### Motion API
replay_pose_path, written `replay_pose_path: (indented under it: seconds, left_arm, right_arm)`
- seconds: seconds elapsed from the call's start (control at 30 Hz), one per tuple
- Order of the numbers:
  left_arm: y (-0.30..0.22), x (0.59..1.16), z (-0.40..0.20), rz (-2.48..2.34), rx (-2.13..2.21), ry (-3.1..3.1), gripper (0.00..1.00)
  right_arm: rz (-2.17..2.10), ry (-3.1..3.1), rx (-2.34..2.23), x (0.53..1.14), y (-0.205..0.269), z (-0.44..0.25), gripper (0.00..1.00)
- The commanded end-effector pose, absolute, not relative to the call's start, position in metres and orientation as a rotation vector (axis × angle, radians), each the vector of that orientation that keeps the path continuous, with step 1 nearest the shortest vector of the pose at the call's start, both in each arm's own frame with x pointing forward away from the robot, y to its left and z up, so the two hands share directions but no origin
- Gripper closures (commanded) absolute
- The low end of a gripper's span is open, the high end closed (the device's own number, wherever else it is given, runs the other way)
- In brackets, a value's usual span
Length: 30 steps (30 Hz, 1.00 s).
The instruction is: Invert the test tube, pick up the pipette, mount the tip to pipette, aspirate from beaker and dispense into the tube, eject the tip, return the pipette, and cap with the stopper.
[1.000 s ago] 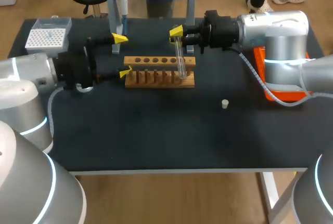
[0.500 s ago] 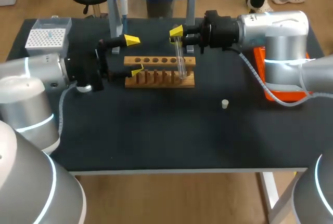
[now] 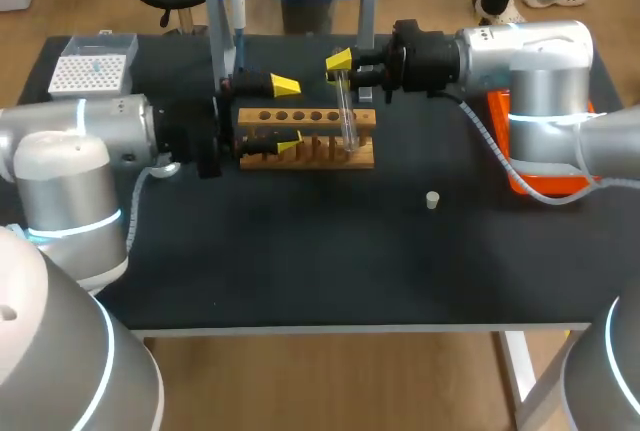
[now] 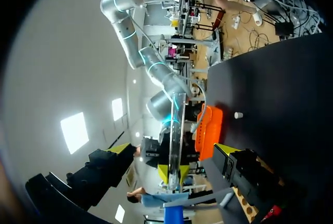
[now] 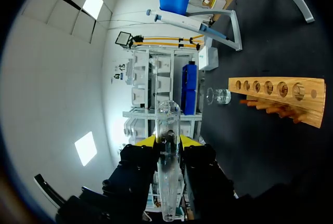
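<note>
Glass tube (image 3: 346, 111) is pinched near its far end by the right gripper (image 3: 340, 65). Its long axis runs far-to-near over the right end of the wooden rack (image 3: 360, 156). The left gripper (image 3: 288, 111), fingers spread, has slid right from the table's left side to the rack's left end.

Left wrist view: the tube (image 4: 176, 125) lies crosswise ahead of the spread fingers.

Right wrist view: both yellow tips grip the tube (image 5: 167, 182), with the rack (image 5: 276, 96) beyond.

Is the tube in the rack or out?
Out. The right gripper holds the tube between its fingers, clear of the rack, whose holes all show empty in the right wrist view.
</note>
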<state>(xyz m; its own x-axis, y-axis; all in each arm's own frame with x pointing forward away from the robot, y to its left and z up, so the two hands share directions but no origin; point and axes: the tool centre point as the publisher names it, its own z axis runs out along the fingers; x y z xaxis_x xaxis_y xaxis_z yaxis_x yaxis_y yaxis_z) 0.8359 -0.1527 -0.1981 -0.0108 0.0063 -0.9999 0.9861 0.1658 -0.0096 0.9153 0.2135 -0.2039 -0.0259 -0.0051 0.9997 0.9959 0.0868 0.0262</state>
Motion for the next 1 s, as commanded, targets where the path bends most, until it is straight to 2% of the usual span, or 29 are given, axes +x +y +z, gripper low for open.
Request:
replay_pose_path:
  seconds: [0.03,1.0]
  left_arm:
    - [-0.170,0.837,-0.202,-1.083,1.090,1.296,0.00]
    - [-0.228,0.835,-0.199,-1.156,1.196,1.236,0.00]
  right_arm:
    - [-1.163,-1.268,-1.130,0.915,0.213,-0.203,1.00]
    - [-1.163,-1.268,-1.130,0.915,0.213,-0.203,1.00]
